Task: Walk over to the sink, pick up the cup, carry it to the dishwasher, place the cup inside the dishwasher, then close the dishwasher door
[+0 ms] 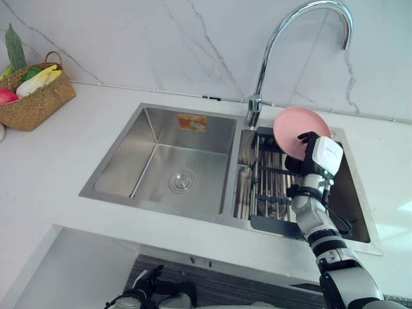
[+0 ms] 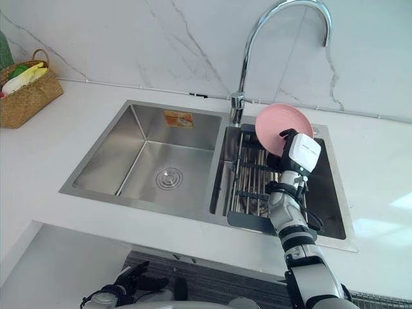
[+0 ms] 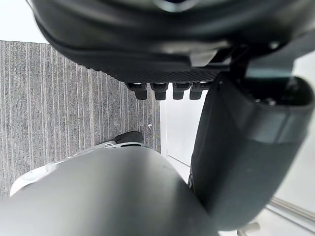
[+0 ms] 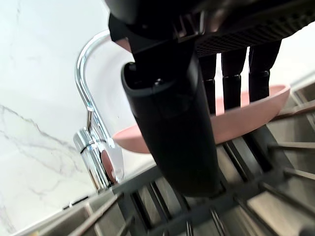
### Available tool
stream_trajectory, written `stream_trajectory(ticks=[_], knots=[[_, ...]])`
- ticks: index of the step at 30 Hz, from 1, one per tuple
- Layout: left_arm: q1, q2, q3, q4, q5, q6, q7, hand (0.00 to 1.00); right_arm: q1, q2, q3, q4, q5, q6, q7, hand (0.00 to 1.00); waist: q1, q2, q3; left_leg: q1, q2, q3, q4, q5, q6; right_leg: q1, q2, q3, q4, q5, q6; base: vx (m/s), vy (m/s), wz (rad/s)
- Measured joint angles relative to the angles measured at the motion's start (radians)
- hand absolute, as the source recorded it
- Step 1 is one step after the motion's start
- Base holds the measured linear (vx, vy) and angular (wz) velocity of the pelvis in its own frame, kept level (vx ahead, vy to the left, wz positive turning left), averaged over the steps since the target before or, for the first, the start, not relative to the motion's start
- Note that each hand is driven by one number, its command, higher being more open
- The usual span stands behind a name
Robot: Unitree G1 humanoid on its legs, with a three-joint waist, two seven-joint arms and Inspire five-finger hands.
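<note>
Pinching the pink dish (image 1: 297, 129) by its rim, my right hand (image 1: 315, 158) had its fingers (image 4: 231, 83) hooked over one face and its thumb (image 4: 172, 123) pressed against the other. I judged that the sensible hold for something so shallow, since it had no wall to wrap a hand round. The task named a cup, but what I held looked more like a shallow pink dish.

It stood on edge and tilted, just to the right of the faucet (image 1: 270, 58) at its base and under its arch. Below it was the dark rack (image 1: 267, 187), set in the sink (image 1: 129, 148) basin on that same side of the faucet. A rack keeps such a piece upright on its edge, so taking it from the near side of the rim suited how it stood. Whether its lower edge touched the rack bars or hung free of them, I could not quite tell. By my reckoning the carry to the dishwasher was not yet begun.

My right forearm rose steeply from the near counter edge toward the faucet, with the wrist cocked so the palm faced the dish.

My left hand (image 1: 145, 283) hung low, well forward and left of the faucet, below the counter edge. Its fingers seemed loosely spread and held nothing.
</note>
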Motion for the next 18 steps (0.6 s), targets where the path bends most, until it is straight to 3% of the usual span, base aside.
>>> stream_trajectory(ticks=[18], knots=[[0.004, -0.003, -0.002, 0.003, 0.001, 0.000, 0.001, 1.00, 0.038, -0.022, -0.010, -0.107, -0.013, -0.124, 0.024, 0.00, -0.007, 0.003, -0.010, 0.002, 0.004, 0.018, 0.000, 0.010, -0.005, 0.002, 0.007, 0.009, -0.024, -0.008, -0.013, 0.00, -0.002, -0.02]])
